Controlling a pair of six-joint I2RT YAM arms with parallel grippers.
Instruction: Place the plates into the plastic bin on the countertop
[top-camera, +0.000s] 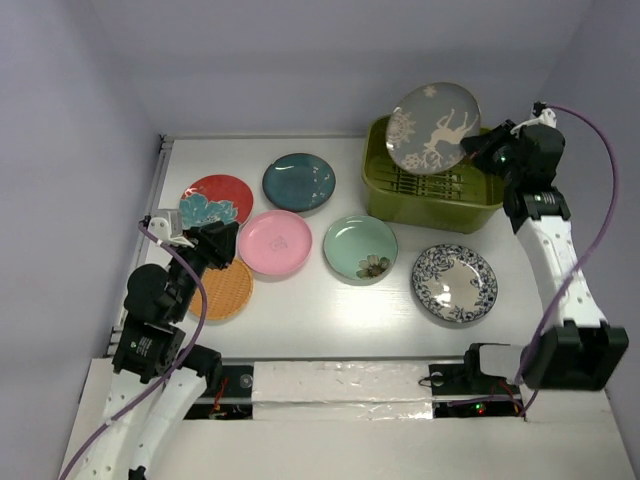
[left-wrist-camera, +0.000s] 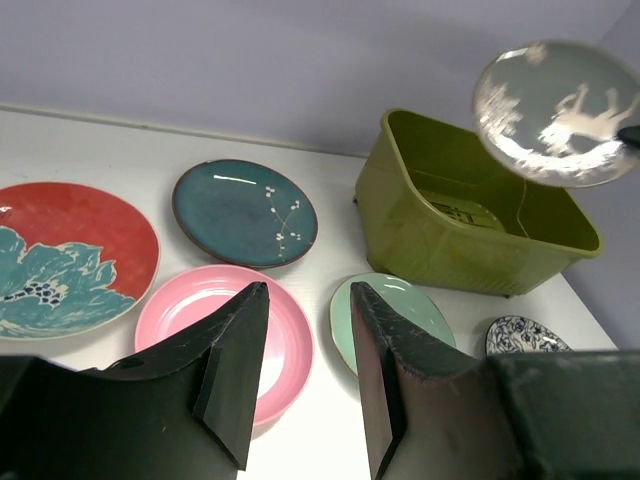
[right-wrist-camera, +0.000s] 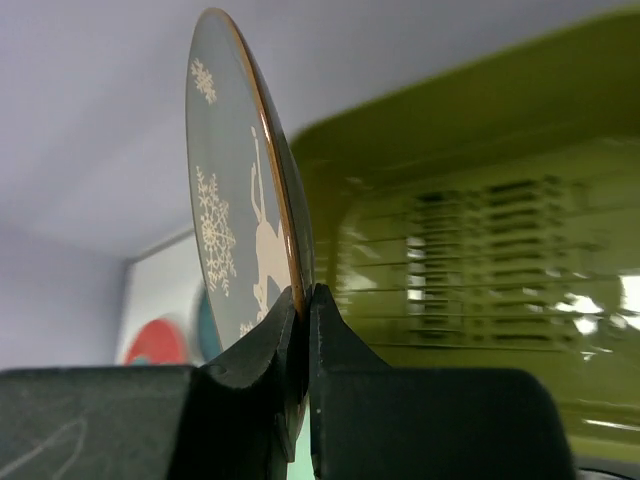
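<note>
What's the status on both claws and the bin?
Right claw shut on grey deer plate, over bin. Left claw open, empty. Six plates on countertop. Nothing blocking.

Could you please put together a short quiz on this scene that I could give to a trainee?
1. True or false: the right gripper has its jaws shut on the rim of the grey deer plate, holding it tilted above the plastic bin.
2. The left gripper has its jaws: A) open, holding nothing; B) shut on a pink plate; C) shut on a red plate.
3. Which plate lies on the countertop nearest the right arm's base?

Key: 1 true; 2 A; 3 the white-and-blue plate.
</note>
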